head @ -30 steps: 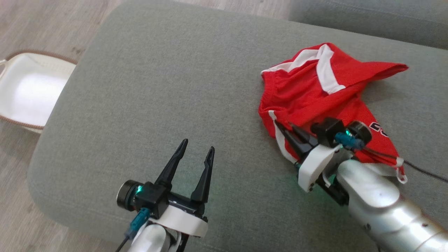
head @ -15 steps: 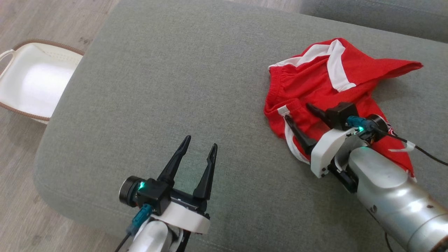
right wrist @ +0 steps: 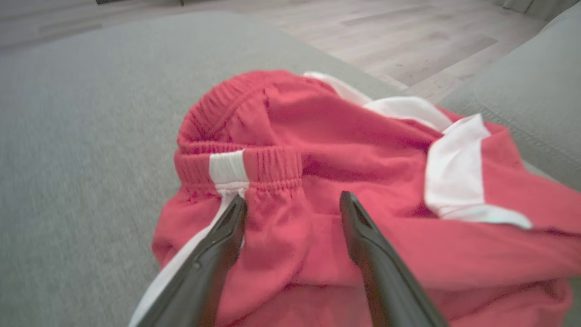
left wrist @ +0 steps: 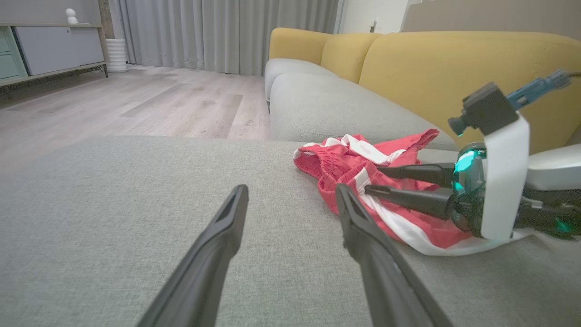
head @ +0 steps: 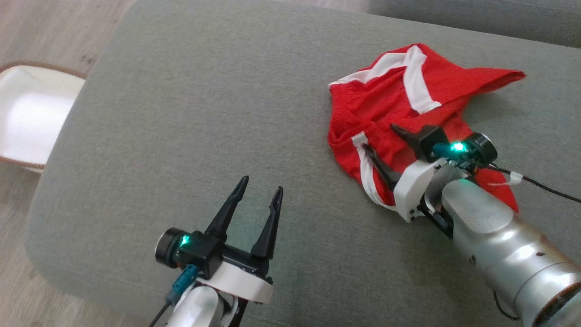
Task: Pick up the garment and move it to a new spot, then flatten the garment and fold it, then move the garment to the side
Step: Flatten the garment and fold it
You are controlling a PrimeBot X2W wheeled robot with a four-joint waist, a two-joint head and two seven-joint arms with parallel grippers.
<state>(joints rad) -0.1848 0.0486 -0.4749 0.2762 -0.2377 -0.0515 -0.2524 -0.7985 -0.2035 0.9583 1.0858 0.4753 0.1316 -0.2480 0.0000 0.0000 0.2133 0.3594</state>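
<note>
Right gripper [head: 380, 137], its two dark fingers spread wide, noses into a crumpled pair of red sports shorts with white stripes and an elastic waistband [head: 386, 104]. The tips sit either side of a bunched fold just below the waistband, and no cloth is pinched between them now. The shorts lie in a heap on the right of a broad grey fabric sofa cushion [head: 204, 113], towards its far edge. Left gripper [head: 262, 183], likewise wide and empty, hovers over bare cushion well apart from the garment. On this showing the first pick-up and move are done: the shorts have been let go and nothing is lifted, so the flattening, the fold and the final shift aside all remain. A white plastic basket [head: 27, 113] sits on the pale wooden floor [head: 45, 27] off the cushion's left side.
</note>
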